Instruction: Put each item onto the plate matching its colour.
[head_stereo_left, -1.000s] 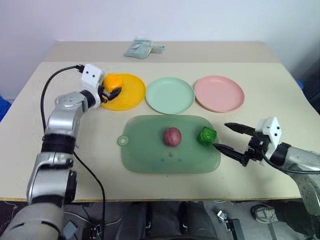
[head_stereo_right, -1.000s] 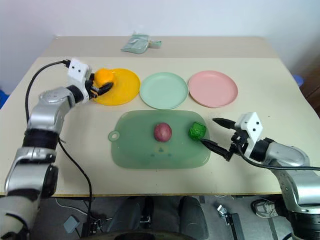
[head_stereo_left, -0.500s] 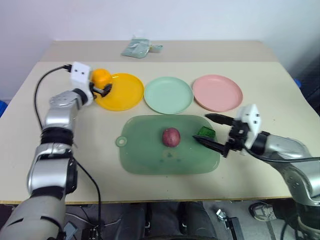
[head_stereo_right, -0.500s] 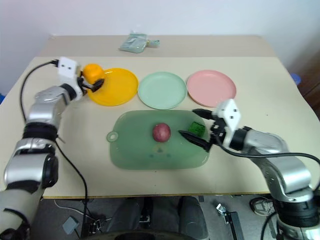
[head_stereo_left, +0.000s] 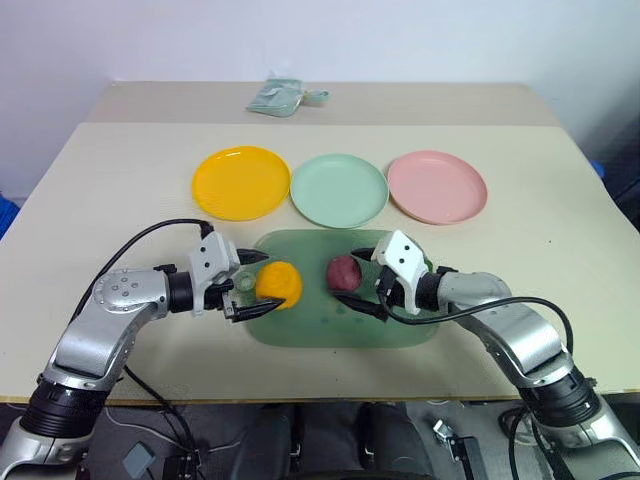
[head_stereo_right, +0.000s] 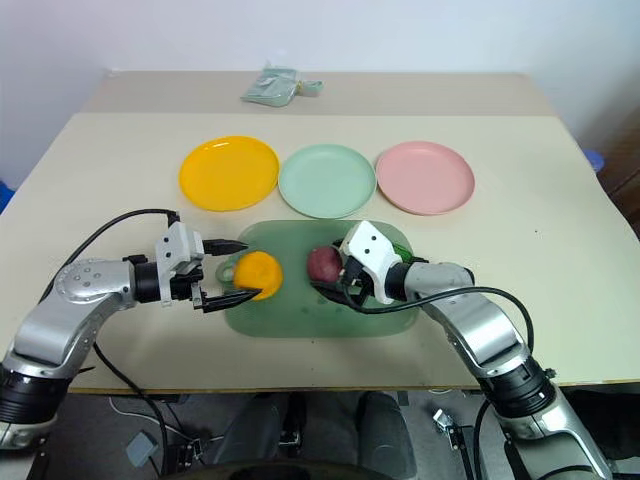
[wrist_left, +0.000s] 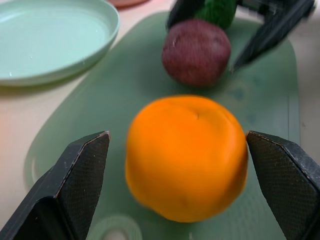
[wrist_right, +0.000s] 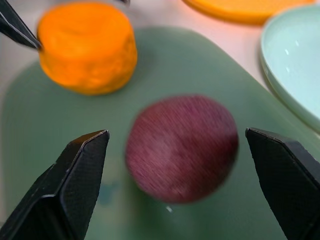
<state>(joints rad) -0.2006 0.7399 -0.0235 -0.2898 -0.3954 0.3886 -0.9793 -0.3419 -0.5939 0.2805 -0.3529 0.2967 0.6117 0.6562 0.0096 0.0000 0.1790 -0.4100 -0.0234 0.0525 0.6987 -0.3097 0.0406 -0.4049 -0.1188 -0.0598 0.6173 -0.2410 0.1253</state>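
Three plates stand in one row on the desk (head_stereo_left: 120, 210) beyond the green mat (head_stereo_left: 310, 325): one yellow plate (head_stereo_left: 240, 182), one green plate (head_stereo_left: 339, 189), one pink plate (head_stereo_left: 437, 186). Three toy foods lie on the mat: one orange (head_stereo_left: 279, 285), one purple ball (head_stereo_left: 343, 272), one green ball (wrist_left: 216, 11). The left gripper (head_stereo_left: 247, 285) stands released around the orange; the right gripper (wrist_right: 177, 165), released, flanks the purple ball.

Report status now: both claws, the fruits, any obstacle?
Left claw open around orange fruit on mat. Right claw open around purple ball. Plates bare. No obstacle.
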